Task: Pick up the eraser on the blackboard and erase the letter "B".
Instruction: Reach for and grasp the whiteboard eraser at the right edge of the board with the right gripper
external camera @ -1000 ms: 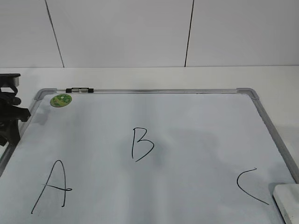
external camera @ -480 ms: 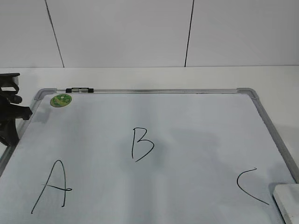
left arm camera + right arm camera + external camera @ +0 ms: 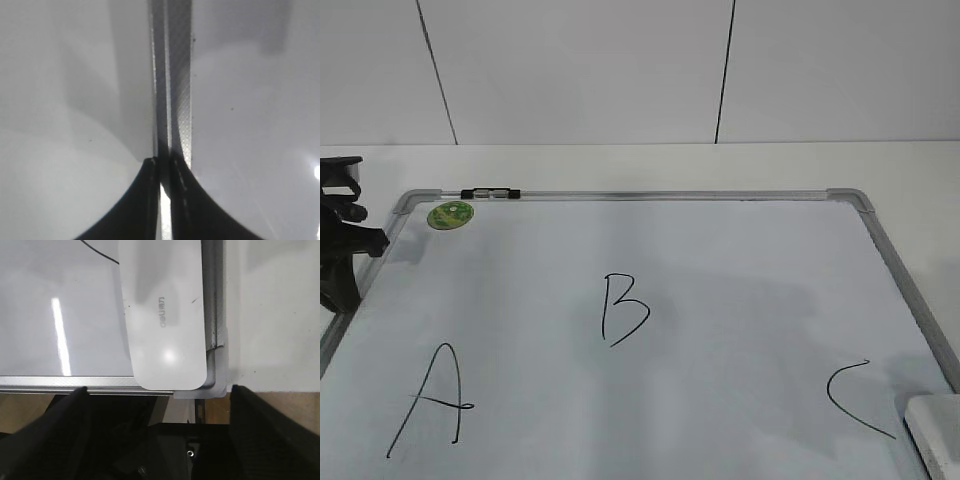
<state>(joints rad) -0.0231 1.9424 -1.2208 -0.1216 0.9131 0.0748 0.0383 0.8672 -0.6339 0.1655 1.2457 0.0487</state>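
Observation:
The blackboard [image 3: 740, 260] is a white dry-erase board with a grey frame, lying flat. A thin black letter "B" [image 3: 623, 310] is drawn near its middle, between a black "A" [image 3: 430, 400] and a "C" [image 3: 855, 400]. The white eraser [image 3: 935, 435] lies on the board's near right corner; the right wrist view shows it [image 3: 165, 315] with grey print on top. My right gripper [image 3: 160, 387] is open, its fingers spread wider than the eraser's near end, and holds nothing. My left gripper [image 3: 164, 167] is shut and empty over the board's left frame [image 3: 172, 75]; it also shows in the exterior view [image 3: 342, 250].
A round green sticker [image 3: 450, 214] and a small black clip [image 3: 490, 193] sit at the board's far left corner. The board lies on a white table [image 3: 910, 170] before a white panelled wall. Beyond the board's near corner the right wrist view shows the table edge and dark robot base [image 3: 190, 450].
The left gripper shifted slightly at the board's left edge. A shadow has spread over the board's right part near the "C". The eraser and letters have not moved.

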